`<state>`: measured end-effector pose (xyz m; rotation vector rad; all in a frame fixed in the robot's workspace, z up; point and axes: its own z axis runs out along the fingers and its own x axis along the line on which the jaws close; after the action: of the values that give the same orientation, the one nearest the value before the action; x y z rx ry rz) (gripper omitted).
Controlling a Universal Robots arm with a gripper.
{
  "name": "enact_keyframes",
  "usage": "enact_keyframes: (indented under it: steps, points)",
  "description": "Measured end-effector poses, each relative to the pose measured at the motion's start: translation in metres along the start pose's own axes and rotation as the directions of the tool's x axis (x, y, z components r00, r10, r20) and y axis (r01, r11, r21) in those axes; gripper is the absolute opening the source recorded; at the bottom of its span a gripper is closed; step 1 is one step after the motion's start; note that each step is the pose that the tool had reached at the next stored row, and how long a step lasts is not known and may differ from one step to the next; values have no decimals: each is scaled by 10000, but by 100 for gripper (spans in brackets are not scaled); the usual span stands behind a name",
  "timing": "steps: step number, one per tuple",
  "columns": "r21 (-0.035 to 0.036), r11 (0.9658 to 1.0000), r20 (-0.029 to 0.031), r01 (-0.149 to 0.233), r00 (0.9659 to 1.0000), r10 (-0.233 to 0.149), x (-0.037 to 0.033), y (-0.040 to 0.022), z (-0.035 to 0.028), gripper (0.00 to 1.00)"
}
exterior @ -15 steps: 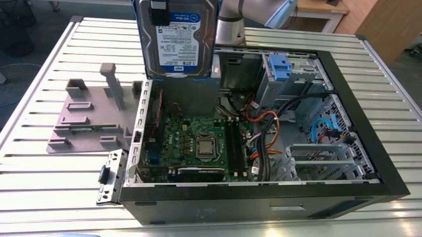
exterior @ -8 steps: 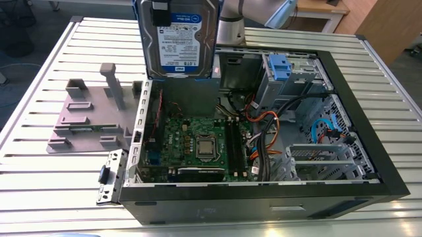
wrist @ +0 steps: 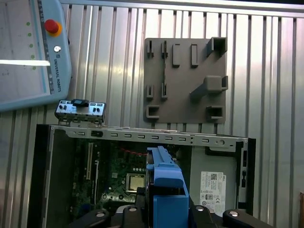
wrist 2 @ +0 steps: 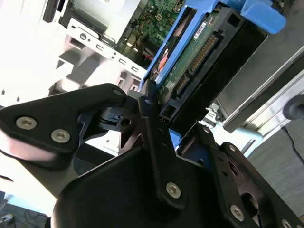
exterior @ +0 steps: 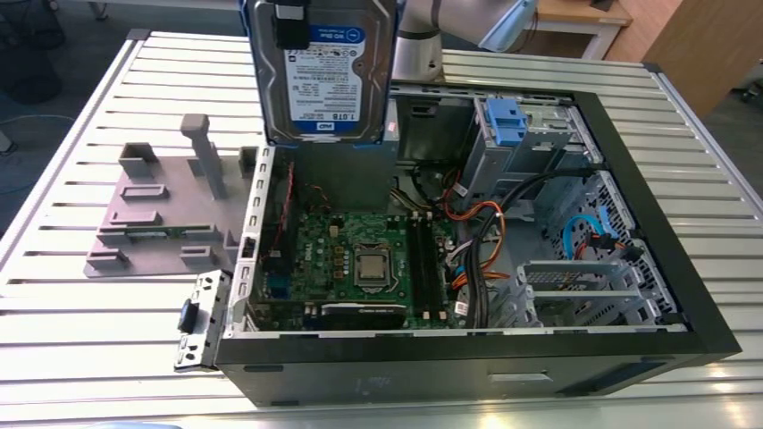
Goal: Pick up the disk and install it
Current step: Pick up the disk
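Silver metal with a white label and a blue lower band: in the exterior view the disk hangs upright in the air above the rear edge of an open computer case, label facing the camera. The black case lies on its side on a ribbed metal surface. Inside it sit a green motherboard, a tangle of orange and black cables and a bare blue clip in the steel drive cage. A flat grey fixture plate with raised blocks and posts lies on the surface to the exterior view's left of the case.

In the second wrist view the black end effector is clamped on the disk, its fingers pressing against the blue bracket. The disk's green circuit board and connector row face the camera.

In the first wrist view the bracket points down over the open case, with the motherboard and a grey box bearing a white sticker inside. A rounded grey teach pendant lies on the surface near the case.
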<state>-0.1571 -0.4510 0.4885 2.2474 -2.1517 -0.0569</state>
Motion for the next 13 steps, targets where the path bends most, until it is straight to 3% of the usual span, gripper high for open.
enact_keyframes:
  steps: [8, 13]
  points:
    - [2, 10000, 18, 0, 10000, 0, 118, 6, 3, 37]
    - [13, 10000, 244, 10, 9997, -11, 234, 10, 8, 37]
